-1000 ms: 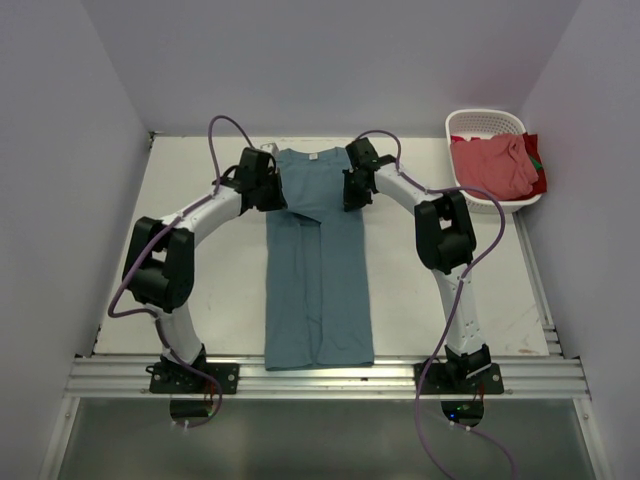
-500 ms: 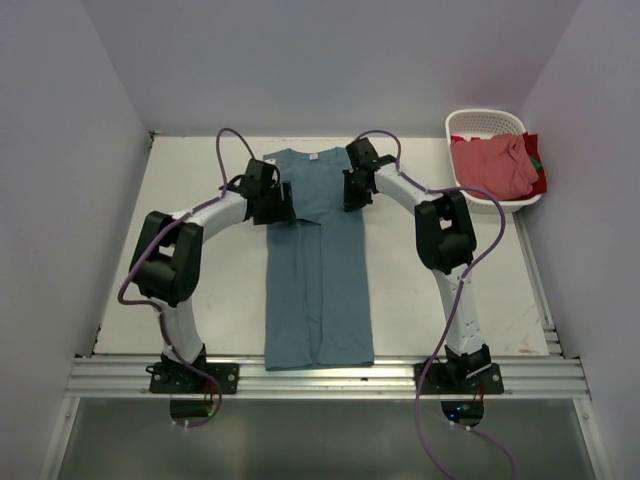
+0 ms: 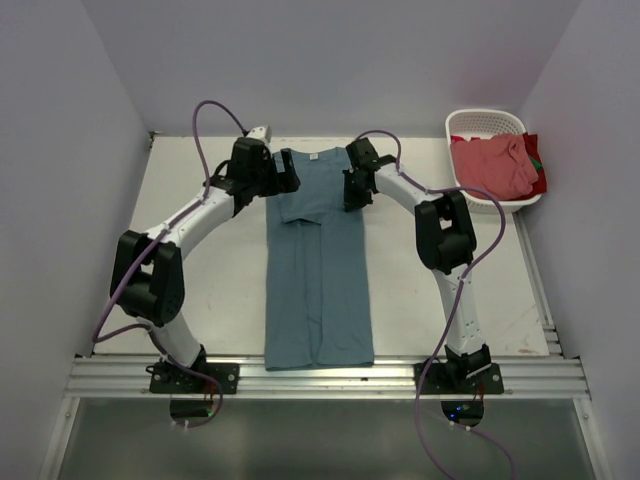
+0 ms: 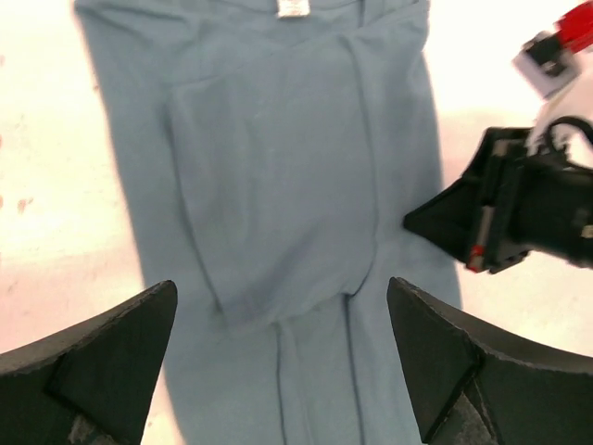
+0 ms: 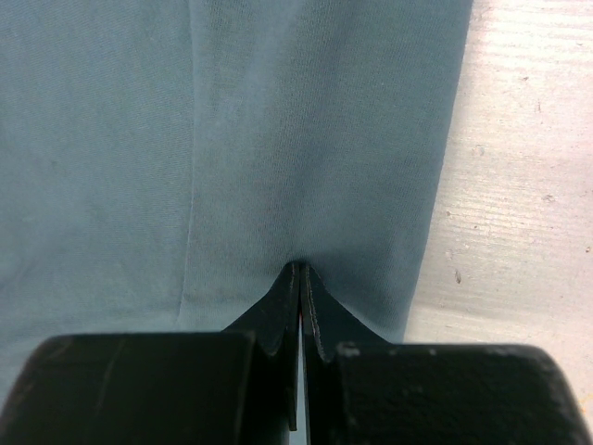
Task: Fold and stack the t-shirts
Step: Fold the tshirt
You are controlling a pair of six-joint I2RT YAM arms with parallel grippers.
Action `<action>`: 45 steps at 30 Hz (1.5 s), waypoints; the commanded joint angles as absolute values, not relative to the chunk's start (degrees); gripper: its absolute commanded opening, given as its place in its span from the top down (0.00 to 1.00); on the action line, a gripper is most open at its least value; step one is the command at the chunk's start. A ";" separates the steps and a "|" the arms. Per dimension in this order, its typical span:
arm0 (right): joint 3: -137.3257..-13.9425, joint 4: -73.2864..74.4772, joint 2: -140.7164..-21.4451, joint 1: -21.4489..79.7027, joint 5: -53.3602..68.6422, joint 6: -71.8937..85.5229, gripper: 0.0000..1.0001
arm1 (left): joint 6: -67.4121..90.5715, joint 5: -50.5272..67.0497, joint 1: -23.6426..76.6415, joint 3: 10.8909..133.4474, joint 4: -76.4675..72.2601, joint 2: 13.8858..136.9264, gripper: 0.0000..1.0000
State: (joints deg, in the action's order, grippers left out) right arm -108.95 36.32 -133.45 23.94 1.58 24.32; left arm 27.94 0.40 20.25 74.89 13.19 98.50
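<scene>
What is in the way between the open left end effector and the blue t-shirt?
Nothing visible. The left end effector hangs open over the teal-blue t-shirt, and its wrist camera shows only bare cloth between its fingers. The right end effector is shut, pinching the shirt's opposite edge, off to the side.

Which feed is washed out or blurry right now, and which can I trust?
Left wrist view: table blown out to pinkish white, left fingers soft at the edges. Right wrist view: teal t-shirt sharp, the shut right fingers nearly black. Top external view: even light, soft shadows, slight glare on the front rail.
</scene>
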 commanded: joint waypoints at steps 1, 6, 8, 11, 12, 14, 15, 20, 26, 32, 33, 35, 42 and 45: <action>-107.75 43.07 -134.39 23.55 -0.62 22.41 1.00 | 26.28 5.34 18.46 77.69 7.04 101.15 0.04; -107.05 42.54 -133.86 23.64 -0.27 21.97 1.00 | 26.89 15.55 14.69 82.08 2.99 109.67 0.96; -106.79 42.19 -133.51 23.64 -0.26 21.80 1.00 | 26.81 18.26 13.89 85.42 2.73 113.88 1.00; -106.52 42.45 -133.51 23.64 -0.26 21.62 1.00 | 25.76 18.81 12.66 88.75 1.67 117.84 1.00; -106.26 42.45 -133.42 23.64 -0.18 21.45 1.00 | 25.49 18.11 12.22 89.73 2.45 118.64 0.97; -106.00 42.36 -133.33 23.55 -0.18 21.36 1.00 | 25.23 15.40 11.78 92.01 3.25 120.22 0.68; -105.82 42.36 -133.33 23.55 -0.18 21.10 1.00 | 24.88 14.16 11.52 92.98 4.99 120.76 0.63; -106.08 42.45 -133.50 23.55 -0.18 21.01 1.00 | 22.59 10.55 11.43 98.43 9.39 124.00 0.49; -106.35 42.54 -133.77 23.55 -0.26 21.09 1.00 | 21.62 10.55 11.51 101.51 10.98 127.26 0.49; -106.35 42.71 -133.77 23.55 -0.26 21.01 1.00 | 20.74 10.20 11.51 104.94 13.97 131.04 0.50; -106.26 42.71 -133.77 23.55 -0.18 21.01 1.00 | 20.74 10.20 11.43 105.29 14.41 131.39 0.50; -106.26 42.63 -133.68 23.55 -0.18 21.01 1.00 | 20.57 10.54 11.51 105.56 14.59 132.01 0.51; -106.08 42.63 -133.77 23.55 -0.18 21.00 1.00 | 20.39 11.77 11.60 105.64 14.50 133.07 0.55; -106.17 42.63 -133.86 23.47 -0.26 21.01 1.00 | 20.57 13.01 11.60 104.77 13.28 132.72 0.69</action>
